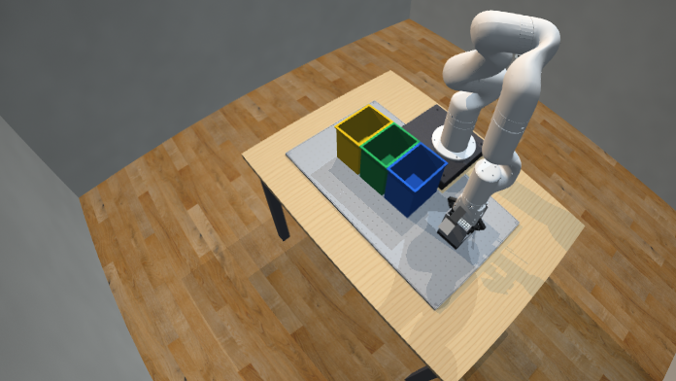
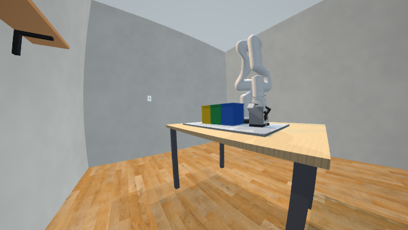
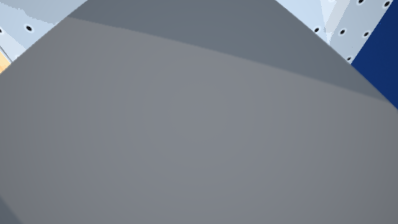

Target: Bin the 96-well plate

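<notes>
The grey stack rack K1 stands on the perforated mat near the table's right end, and it also shows in the exterior view. My gripper is down at the rack and shut on the upper 96-well plate, a small white dotted plate at the rack's top. The fingers themselves are mostly hidden by the wrist and rack. The lower plate is hidden. A flat grey surface fills the wrist view. The green bin stands upright between the yellow and blue bins, to the left of the rack.
The yellow bin and blue bin stand upright in a row with the green one; the blue one is closest to the rack and shows at the wrist view's right edge. The arm's base sits on a dark plate behind the bins.
</notes>
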Controlling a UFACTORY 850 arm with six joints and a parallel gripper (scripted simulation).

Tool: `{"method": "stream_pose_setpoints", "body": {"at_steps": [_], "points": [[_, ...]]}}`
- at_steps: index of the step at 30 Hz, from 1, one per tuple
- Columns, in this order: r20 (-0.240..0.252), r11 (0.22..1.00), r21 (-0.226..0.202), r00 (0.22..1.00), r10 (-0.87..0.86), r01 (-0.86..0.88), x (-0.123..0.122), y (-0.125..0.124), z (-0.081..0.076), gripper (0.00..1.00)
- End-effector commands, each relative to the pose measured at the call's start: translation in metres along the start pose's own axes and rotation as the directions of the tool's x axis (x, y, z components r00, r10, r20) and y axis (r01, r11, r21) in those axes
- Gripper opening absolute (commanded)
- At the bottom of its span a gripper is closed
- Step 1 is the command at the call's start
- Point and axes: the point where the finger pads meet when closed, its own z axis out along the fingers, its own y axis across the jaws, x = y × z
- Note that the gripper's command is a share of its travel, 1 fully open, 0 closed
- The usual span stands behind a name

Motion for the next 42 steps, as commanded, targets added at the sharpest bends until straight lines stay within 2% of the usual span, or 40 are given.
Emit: {"method": "stream_pose_setpoints", "body": {"at_steps": [1, 42], "points": [[-0.004, 1.000, 0.000, 1.000, 0.000, 0.000, 0.000, 0.000, 0.000, 0.00], [-0.005, 1.000, 0.000, 1.000, 0.000, 0.000, 0.000, 0.000, -0.020, 0.00]]}}
